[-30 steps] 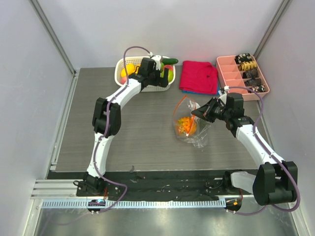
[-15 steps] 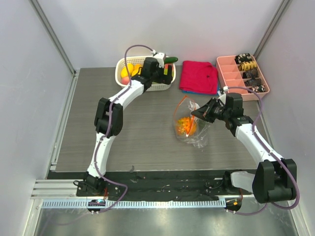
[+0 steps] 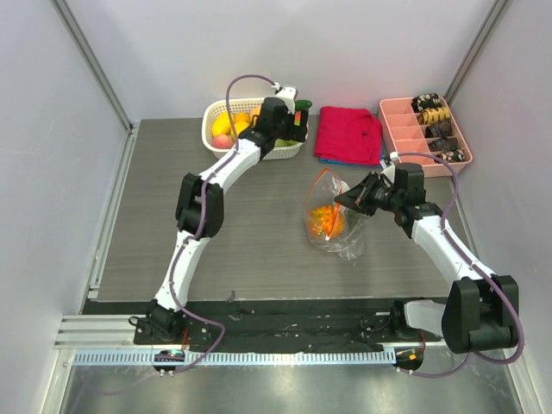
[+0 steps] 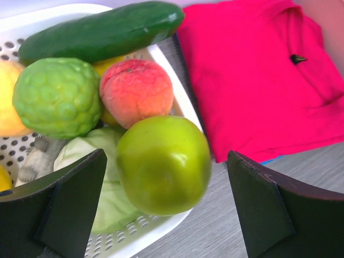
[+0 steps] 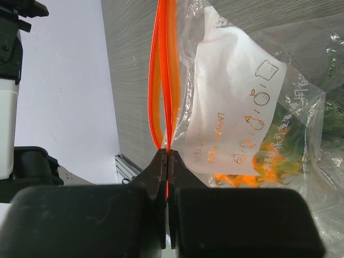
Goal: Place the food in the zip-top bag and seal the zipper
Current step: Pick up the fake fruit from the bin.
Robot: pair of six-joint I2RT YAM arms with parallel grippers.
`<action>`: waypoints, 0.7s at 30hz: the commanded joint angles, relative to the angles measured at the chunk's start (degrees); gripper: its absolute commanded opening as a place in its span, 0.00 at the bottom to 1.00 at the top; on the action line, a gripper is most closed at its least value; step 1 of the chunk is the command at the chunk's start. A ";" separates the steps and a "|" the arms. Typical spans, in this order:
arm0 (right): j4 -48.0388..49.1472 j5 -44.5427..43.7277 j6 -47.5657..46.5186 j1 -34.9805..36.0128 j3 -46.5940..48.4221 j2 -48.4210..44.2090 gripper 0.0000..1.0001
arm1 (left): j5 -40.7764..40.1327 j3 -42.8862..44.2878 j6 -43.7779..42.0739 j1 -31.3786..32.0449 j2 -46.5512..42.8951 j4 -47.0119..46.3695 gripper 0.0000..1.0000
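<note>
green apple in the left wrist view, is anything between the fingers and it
Nothing visible. The green apple sits in the gap ahead of the left arm's open fingers, at the white basket's rim; the peach lies behind it, not in front.

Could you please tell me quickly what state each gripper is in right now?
Left gripper: open, empty, straddling the green apple.
Right gripper: shut on the zipper of the zip-top bag.

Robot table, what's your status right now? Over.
Left fingers open over green apple in basket. Right fingers shut on zipper, bag mouth open. Orange food inside bag. Nothing blocking.
</note>
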State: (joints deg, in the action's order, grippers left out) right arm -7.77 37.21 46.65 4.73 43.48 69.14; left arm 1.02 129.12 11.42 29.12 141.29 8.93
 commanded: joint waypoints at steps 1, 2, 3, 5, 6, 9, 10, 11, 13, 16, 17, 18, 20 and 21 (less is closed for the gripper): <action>2.06 0.58 -1.13 -0.25 0.99 0.55 0.01 | -3.21 1.84 -0.96 -0.21 0.47 0.56 0.93; 2.06 0.67 -1.21 -0.25 0.90 0.64 0.01 | -3.21 1.84 -1.05 -0.21 0.56 1.00 0.93; 2.06 0.67 -1.21 -0.25 0.99 0.64 0.01 | -3.13 1.75 -0.96 -0.21 0.56 1.26 0.93; 2.06 0.58 -1.30 -0.25 1.08 0.55 0.01 | -2.60 1.66 -0.87 -0.21 0.56 2.23 0.95; 2.06 0.58 -1.48 -0.25 1.08 0.55 0.01 | -2.60 1.31 -0.79 -0.12 0.47 2.49 0.95; 2.06 0.49 -1.65 -0.25 1.16 0.38 0.01 | -2.42 0.44 -0.96 -0.12 -0.84 2.15 0.86; 2.06 0.49 -1.74 -0.25 1.16 0.46 0.01 | -2.16 0.00 -1.05 -0.29 -1.54 1.54 0.78; 2.06 0.32 -1.74 -0.25 1.08 0.46 0.01 | -1.46 -0.70 -0.88 -0.38 -2.42 0.75 0.74; 1.88 0.14 -2.00 -0.42 1.16 0.12 0.01 | 0.46 -2.20 -0.44 -0.47 -6.02 -0.14 0.62; 1.27 -0.74 -2.62 -0.43 1.43 -0.06 0.01 | 4.34 -4.83 -0.52 -0.56 -12.86 2.40 0.51; 1.01 -1.00 -2.79 -0.51 1.51 -0.06 0.01 | 5.39 -6.41 -0.43 -0.56 -14.97 2.93 0.51; 0.65 -1.44 -3.14 -0.43 1.60 -0.06 0.01 | 7.23 -10.51 -0.35 -0.65 -19.95 3.28 0.51; 0.39 -1.53 -3.50 -0.51 1.60 0.02 0.01 | 9.26 -17.63 -0.08 -0.74 -24.64 3.11 0.51; 0.30 -1.27 -3.59 -0.51 1.52 0.03 0.01 | 12.66 -19.68 0.18 -0.91 -27.27 3.46 0.51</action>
State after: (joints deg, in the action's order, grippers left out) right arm -7.88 36.86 45.15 4.51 43.48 69.52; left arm 4.99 116.33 11.49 28.58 128.88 13.08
